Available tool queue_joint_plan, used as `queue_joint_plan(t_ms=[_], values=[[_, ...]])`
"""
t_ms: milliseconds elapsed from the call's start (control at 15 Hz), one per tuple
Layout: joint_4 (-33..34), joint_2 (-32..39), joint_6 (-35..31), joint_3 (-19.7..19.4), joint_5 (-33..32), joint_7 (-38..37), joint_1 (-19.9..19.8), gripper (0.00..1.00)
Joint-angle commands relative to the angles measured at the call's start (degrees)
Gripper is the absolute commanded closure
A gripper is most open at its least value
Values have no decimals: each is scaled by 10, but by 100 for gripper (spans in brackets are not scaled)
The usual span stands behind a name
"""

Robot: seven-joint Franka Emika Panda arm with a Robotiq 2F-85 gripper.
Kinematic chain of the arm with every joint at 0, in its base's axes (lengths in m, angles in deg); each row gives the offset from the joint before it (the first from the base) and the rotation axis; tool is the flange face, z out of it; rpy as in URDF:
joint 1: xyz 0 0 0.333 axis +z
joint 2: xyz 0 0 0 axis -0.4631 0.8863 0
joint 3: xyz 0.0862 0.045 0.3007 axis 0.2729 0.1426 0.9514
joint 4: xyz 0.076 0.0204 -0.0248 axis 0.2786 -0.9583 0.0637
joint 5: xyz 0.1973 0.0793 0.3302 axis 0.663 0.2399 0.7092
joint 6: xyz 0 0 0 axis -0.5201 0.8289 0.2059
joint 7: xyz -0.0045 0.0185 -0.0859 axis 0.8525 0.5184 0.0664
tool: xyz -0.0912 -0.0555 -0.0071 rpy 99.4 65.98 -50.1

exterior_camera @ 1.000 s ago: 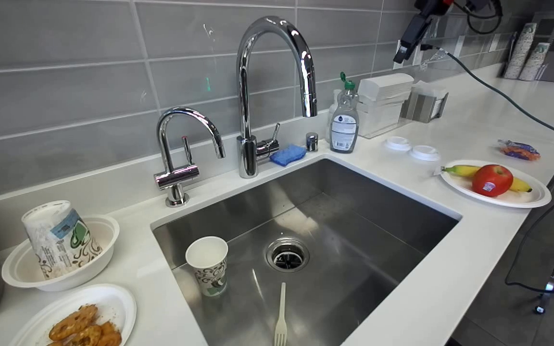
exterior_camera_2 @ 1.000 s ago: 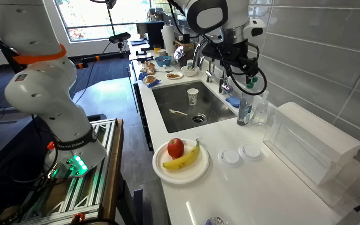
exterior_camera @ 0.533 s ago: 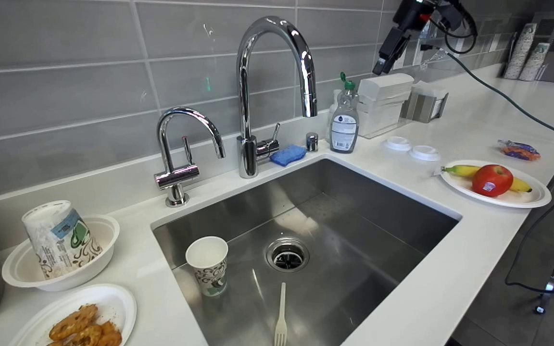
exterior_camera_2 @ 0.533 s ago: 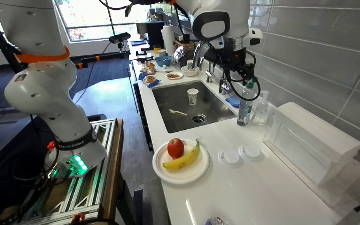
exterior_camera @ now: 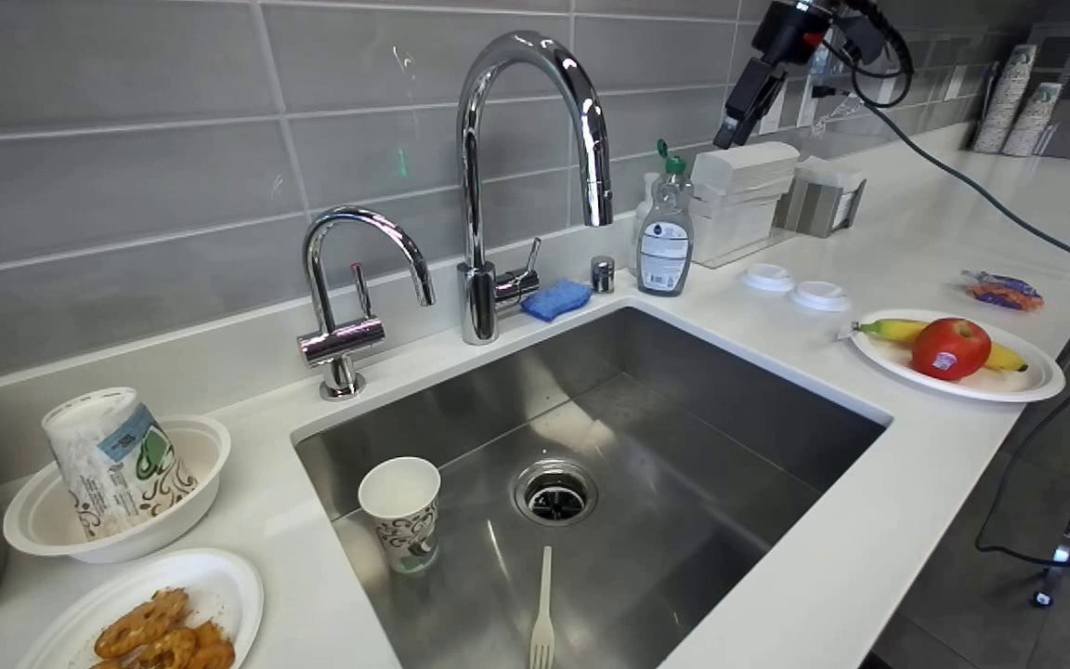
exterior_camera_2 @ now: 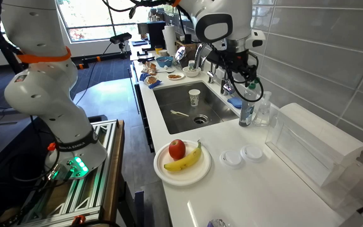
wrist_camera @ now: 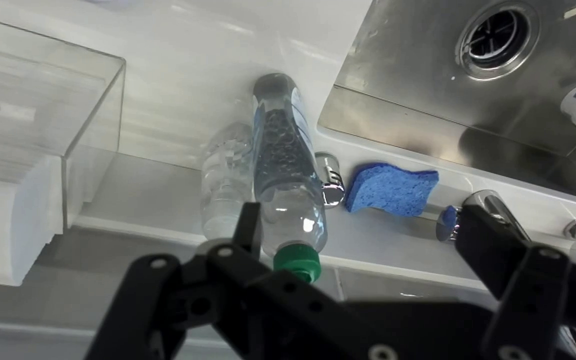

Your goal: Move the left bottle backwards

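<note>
The left bottle, a slim clear bottle with bluish liquid and a green flip top, stands upright on the counter at the sink's back corner in both exterior views (exterior_camera: 665,243) (exterior_camera_2: 247,110). In the wrist view the bottle (wrist_camera: 285,160) shows from above, its green cap partly hidden by a finger. My gripper (wrist_camera: 360,220) is open and empty, its fingers spread wide. The cap lies near the one finger in that picture. In an exterior view the gripper (exterior_camera: 727,132) hangs higher than the bottle, over the white paper towel holder. In an exterior view the gripper (exterior_camera_2: 248,82) overlaps the bottle's top.
A clear pump bottle (wrist_camera: 225,185) stands close beside the bottle. The paper towel holder (exterior_camera_2: 314,142), blue sponge (exterior_camera: 556,300), small chrome cylinder (exterior_camera: 602,275), tall faucet (exterior_camera: 472,186) and tiled wall (exterior_camera: 665,84) are near. Two white lids (exterior_camera_2: 242,155) and a fruit plate (exterior_camera_2: 159,164) lie on the counter.
My gripper has come down and moved toward the bottle, mostly in the earlier half second and only slightly since. It stays above the counter. The bottle has not moved.
</note>
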Motion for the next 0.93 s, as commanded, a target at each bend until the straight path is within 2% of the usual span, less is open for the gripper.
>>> queue_joint_plan(t_ms=[0, 400, 533, 867], values=[[12, 37, -42, 19, -5, 3, -7, 0], [12, 76, -152, 36, -49, -1, -13, 0], [10, 81, -174, 40, -64, -4, -20, 0], [17, 93, -187, 82, -48, 18, -53, 0]])
